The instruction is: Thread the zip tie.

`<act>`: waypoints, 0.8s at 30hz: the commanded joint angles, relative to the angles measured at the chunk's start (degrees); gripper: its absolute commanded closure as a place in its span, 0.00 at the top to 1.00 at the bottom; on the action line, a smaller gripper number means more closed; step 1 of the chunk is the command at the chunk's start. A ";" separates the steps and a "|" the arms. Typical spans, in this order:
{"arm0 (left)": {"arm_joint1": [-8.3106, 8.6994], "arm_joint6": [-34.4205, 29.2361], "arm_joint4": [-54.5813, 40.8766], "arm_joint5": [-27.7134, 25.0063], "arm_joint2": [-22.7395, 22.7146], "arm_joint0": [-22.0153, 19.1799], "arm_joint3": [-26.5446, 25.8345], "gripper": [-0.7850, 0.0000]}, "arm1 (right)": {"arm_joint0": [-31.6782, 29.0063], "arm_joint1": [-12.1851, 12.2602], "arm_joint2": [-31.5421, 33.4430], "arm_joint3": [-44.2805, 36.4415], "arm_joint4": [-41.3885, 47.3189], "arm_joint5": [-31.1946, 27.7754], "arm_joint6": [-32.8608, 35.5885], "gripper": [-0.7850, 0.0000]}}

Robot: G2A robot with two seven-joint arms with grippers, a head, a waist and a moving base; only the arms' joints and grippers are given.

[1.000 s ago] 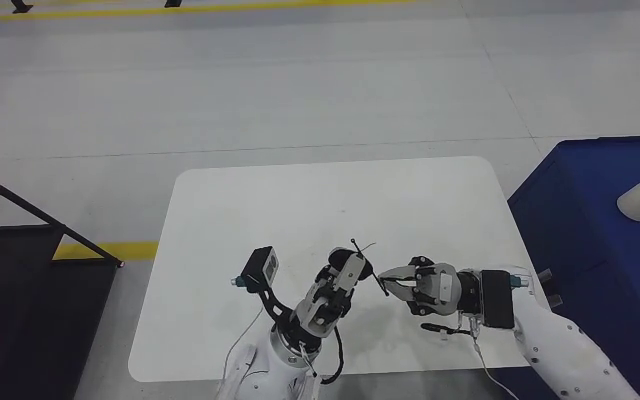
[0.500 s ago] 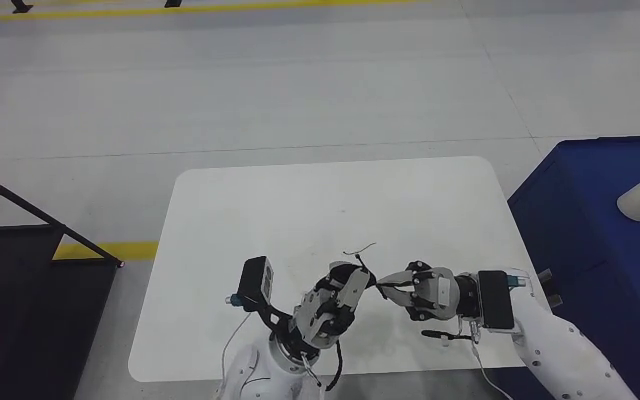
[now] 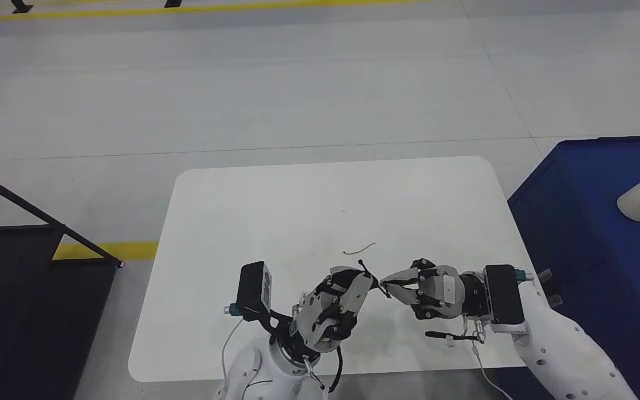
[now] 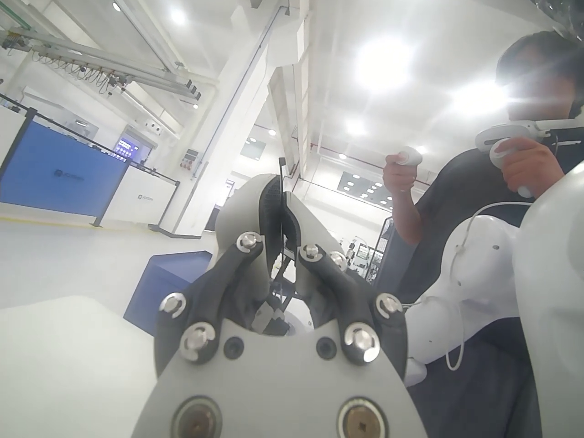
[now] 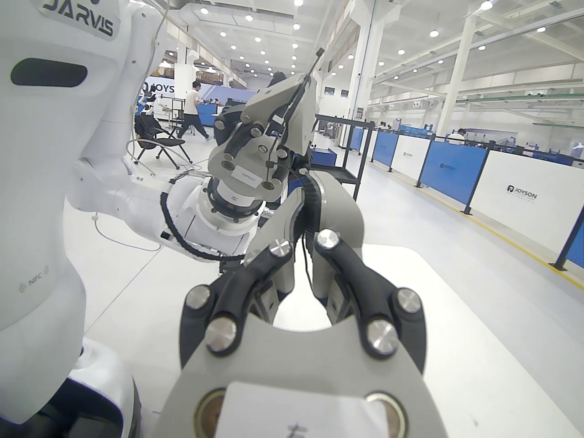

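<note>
One white surface (image 3: 300, 200) is overhung toward the robot's side by the left gripper (image 3: 358, 283) and right gripper (image 3: 392, 288), tip to tip, each with fingers clamped on the black zip tie (image 4: 282, 173), whose length is carried between them, one end projecting past the left fingers (image 4: 270, 193).
</note>
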 commanded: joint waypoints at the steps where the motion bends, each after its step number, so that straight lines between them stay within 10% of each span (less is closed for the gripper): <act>1: 0.13 0.94 2.20 -0.10 -0.19 -0.22 -0.02 0.00 | 0.01 -0.13 0.00 0.01 0.39 -0.07 0.44 0.00; 24: 1.28 11.82 13.89 2.29 1.29 -1.81 2.73 0.00 | 0.31 -1.26 -0.78 1.26 1.48 -0.45 2.43 0.00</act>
